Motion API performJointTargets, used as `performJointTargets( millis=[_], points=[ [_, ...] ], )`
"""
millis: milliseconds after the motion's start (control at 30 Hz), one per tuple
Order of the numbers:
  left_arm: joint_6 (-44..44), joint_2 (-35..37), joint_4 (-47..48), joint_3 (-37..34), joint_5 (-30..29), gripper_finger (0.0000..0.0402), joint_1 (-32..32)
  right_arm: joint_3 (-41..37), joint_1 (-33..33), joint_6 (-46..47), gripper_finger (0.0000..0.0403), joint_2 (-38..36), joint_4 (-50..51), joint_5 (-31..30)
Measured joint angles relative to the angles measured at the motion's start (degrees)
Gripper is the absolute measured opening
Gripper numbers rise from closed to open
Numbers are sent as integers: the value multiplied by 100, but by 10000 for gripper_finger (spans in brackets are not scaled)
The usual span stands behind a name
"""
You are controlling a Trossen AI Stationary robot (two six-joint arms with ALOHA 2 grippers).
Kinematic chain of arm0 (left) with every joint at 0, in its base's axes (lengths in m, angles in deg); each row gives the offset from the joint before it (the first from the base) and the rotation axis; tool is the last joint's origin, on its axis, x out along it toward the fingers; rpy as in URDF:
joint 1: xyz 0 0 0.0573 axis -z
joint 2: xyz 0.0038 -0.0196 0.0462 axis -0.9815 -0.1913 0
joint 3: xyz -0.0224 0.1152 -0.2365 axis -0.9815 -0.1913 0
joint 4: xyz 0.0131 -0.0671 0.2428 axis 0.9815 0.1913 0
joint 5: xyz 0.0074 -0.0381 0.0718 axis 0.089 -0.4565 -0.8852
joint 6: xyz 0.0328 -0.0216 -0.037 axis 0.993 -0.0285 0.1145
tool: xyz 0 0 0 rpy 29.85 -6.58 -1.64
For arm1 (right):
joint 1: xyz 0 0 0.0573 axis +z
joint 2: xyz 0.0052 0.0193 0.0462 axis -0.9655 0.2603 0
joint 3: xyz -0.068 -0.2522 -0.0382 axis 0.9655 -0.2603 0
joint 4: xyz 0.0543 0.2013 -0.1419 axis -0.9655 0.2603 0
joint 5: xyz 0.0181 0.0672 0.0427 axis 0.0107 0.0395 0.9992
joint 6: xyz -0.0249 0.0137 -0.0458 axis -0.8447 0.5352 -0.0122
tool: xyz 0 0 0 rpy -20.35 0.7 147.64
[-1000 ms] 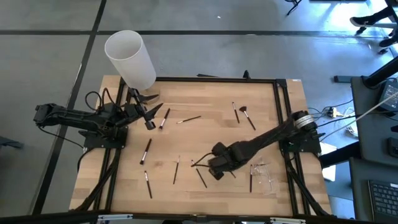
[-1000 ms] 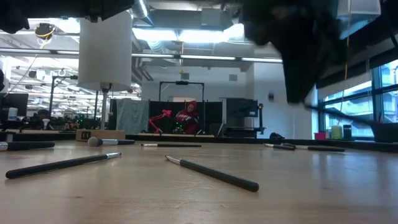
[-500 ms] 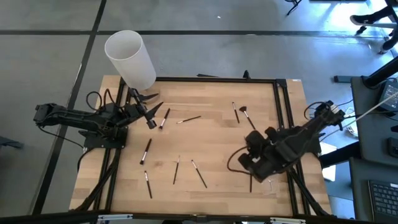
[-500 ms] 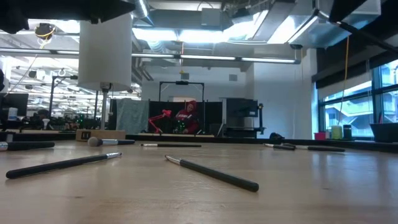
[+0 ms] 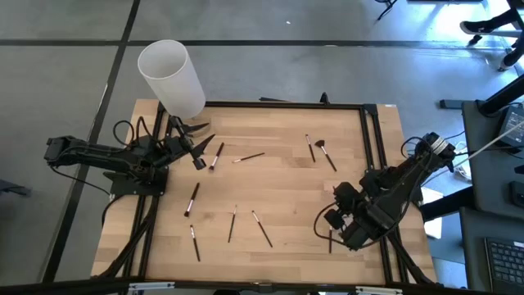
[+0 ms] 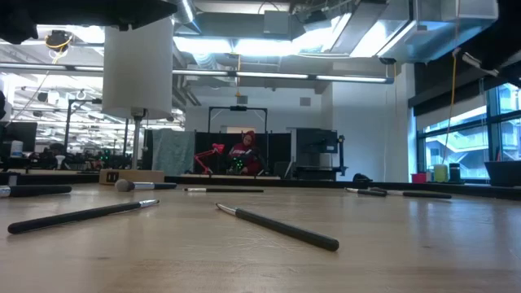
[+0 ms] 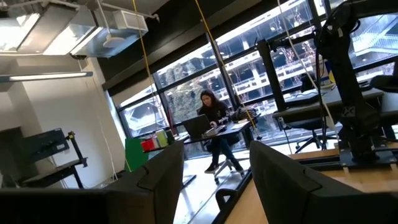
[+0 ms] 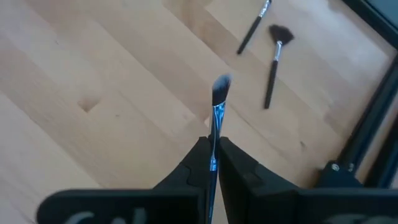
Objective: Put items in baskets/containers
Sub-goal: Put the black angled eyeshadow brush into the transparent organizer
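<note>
Right gripper: pinching a makeup brush, above the table's right side.
Left gripper: fingers spread, at the left edge.

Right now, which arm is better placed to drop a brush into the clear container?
The right. Its gripper is shut on a brush near the table's right edge; the left gripper sits empty at the far left.

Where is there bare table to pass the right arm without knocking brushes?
The middle of the table is bare, bordered by the fan brush beyond and the loose brushes along the near side. The far right corner is bare too. It is crowded near the left gripper and under the right gripper, shut on a brush.
</note>
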Motion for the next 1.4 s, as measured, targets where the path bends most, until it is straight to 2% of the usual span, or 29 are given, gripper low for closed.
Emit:
performJointTargets(
  millis=[267, 567, 867, 1000, 1300, 1400],
  points=[
    [124, 0, -3, 0, 0, 180, 0, -542, 292, 23, 26, -4, -466, -39],
    [140, 0, -49, 0, 1, 180, 0, -640, 294, 40, 30, -7, -771, 71],
    [140, 0, -51, 0, 0, 180, 0, -640, 294, 64, 109, -7, -725, 501],
    [140, 0, -51, 0, 0, 180, -2, -629, 246, 64, 124, -7, -701, 518],
    [142, 2, -140, 0, 0, 180, 0, 282, -330, -66, 107, -9, -350, 112],
    [140, 1, -140, 0, 0, 180, -2, 632, -604, -86, 99, -11, -508, 521]
  ],
)
